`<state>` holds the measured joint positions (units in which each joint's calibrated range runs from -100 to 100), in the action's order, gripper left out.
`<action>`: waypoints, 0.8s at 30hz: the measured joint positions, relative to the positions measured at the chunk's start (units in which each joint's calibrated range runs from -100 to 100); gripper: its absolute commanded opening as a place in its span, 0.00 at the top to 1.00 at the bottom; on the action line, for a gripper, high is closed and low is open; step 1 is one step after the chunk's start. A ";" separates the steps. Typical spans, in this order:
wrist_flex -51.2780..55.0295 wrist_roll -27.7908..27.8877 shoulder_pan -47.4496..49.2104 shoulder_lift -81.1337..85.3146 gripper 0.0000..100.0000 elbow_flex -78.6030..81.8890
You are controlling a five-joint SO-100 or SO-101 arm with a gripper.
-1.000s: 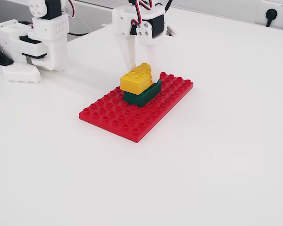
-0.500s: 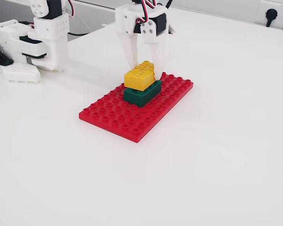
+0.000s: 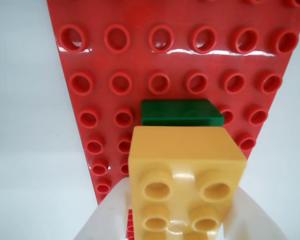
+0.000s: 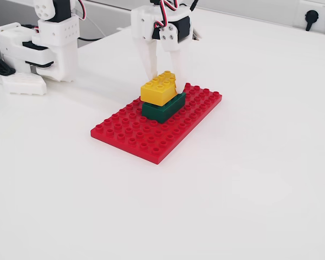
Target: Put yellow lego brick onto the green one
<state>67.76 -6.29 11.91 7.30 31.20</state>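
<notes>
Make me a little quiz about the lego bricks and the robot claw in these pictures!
1. True or false: the yellow lego brick sits on top of the green one.
2. What big flat thing is the green brick standing on?
A. a blue tray
B. a red studded plate
C. the bare white table
3. Where are the white fingers of the gripper in the wrist view?

Key:
1. True.
2. B.
3. One on each side of the yellow brick, at its far end; whether they squeeze it cannot be told.
</notes>
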 measured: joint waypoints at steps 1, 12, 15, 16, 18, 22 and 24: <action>0.00 0.00 0.00 0.00 0.86 0.00; 0.00 0.00 -0.07 0.00 0.76 0.00; 0.00 0.00 -0.07 0.00 0.75 0.00; 0.00 0.00 -0.07 0.00 0.75 0.00; 0.00 0.00 -0.07 0.00 0.75 0.00; 0.00 0.16 -0.07 0.00 0.75 0.00; 0.00 0.31 0.00 0.00 0.75 0.00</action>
<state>67.76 -5.98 11.91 7.30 31.20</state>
